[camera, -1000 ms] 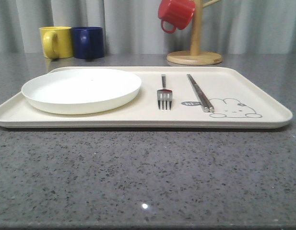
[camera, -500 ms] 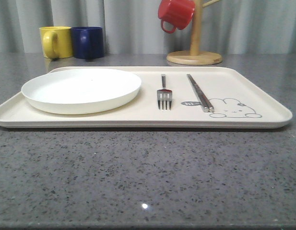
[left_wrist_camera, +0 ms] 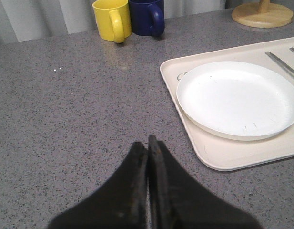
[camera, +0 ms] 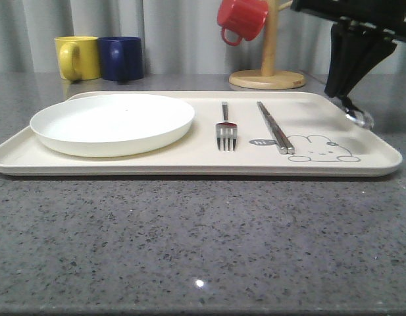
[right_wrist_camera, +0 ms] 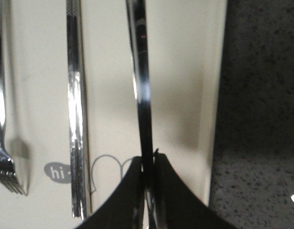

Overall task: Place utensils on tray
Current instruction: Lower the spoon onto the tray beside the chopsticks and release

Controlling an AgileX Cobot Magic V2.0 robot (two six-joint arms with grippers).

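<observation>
Spoon held over the tray's right side

The spoon [right_wrist_camera: 139, 81] is gripped by its handle in the closed right hand [right_wrist_camera: 147, 164] above the tray [camera: 360, 141], at about 3 o'clock of the chopsticks [camera: 275, 127]. The fork [camera: 226, 128] is laid at the chopsticks' 9 o'clock, beside the white plate [camera: 112, 122]. The left hand [left_wrist_camera: 147, 145] is seen pressed closed, empty, over the table [left_wrist_camera: 65, 109].
</observation>
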